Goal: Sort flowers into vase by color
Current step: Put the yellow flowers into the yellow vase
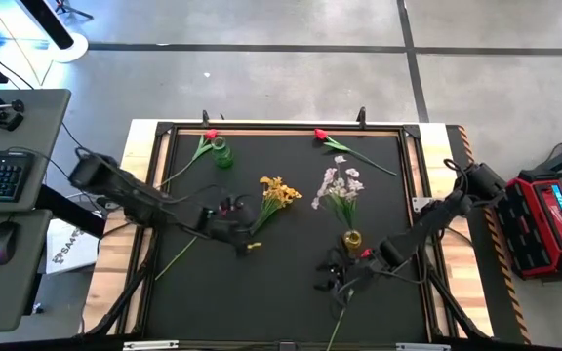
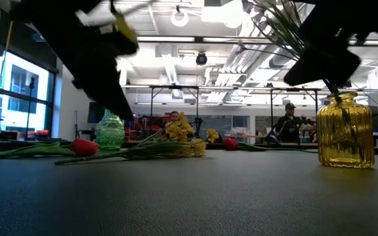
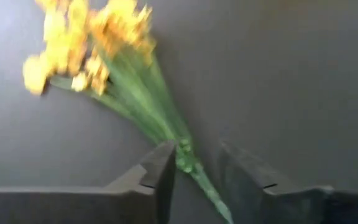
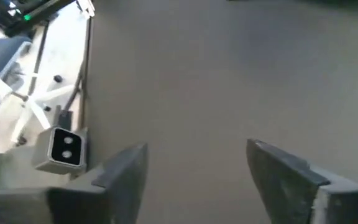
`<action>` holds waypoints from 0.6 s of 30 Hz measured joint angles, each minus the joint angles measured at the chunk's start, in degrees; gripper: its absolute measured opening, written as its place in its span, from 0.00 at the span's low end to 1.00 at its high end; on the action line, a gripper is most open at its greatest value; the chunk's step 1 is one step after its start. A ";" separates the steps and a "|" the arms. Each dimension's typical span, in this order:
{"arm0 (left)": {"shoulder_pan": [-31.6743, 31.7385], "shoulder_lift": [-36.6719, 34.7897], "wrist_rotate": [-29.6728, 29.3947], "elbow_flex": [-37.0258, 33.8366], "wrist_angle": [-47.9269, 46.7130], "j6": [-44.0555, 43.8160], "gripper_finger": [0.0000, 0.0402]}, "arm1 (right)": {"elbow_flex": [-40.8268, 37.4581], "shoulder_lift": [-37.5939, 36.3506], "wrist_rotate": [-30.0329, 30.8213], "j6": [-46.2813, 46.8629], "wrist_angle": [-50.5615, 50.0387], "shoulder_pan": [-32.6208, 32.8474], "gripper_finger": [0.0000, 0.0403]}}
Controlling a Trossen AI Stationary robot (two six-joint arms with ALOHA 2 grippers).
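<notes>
The yellow-blossom spray point(image 1: 279, 192) lies on the black table top, its stem running toward my left gripper point(image 1: 245, 237). That gripper is open, and in the left wrist view its fingers stand on either side of the stem point(image 3: 191, 165). My right gripper point(image 1: 342, 275) is open and empty, just near of the yellow vase point(image 1: 352, 239). The white-pink spray point(image 1: 340, 187) stands with its stem in that vase and leans toward the far edge. One red tulip point(image 1: 210, 135) lies by the green vase point(image 1: 221, 154). Another point(image 1: 321, 134) lies at the far edge.
A red tulip lies left of my left gripper, and another point(image 1: 338, 327) lies at the near edge below my right gripper. The table has a raised frame point(image 1: 413, 146) around the black mat. People show in the room beyond point(image 2: 287, 124).
</notes>
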 joint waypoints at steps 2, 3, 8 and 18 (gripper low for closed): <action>1.54 2.93 1.93 0.82 -1.05 -3.86 0.37 | 0.00 0.00 -0.01 -1.62 -0.09 -0.88 0.69; 2.37 4.22 3.44 0.96 -0.95 -4.79 0.39 | 0.00 0.00 -0.04 -2.61 -0.09 -1.40 0.70; 4.44 9.42 5.59 0.98 0.19 -7.84 0.40 | 0.00 0.00 -1.28 -7.71 0.00 -3.03 0.70; 3.62 11.68 5.26 1.17 2.99 -8.41 0.04 | -0.02 -2.61 -5.91 -12.29 -2.16 -3.94 0.63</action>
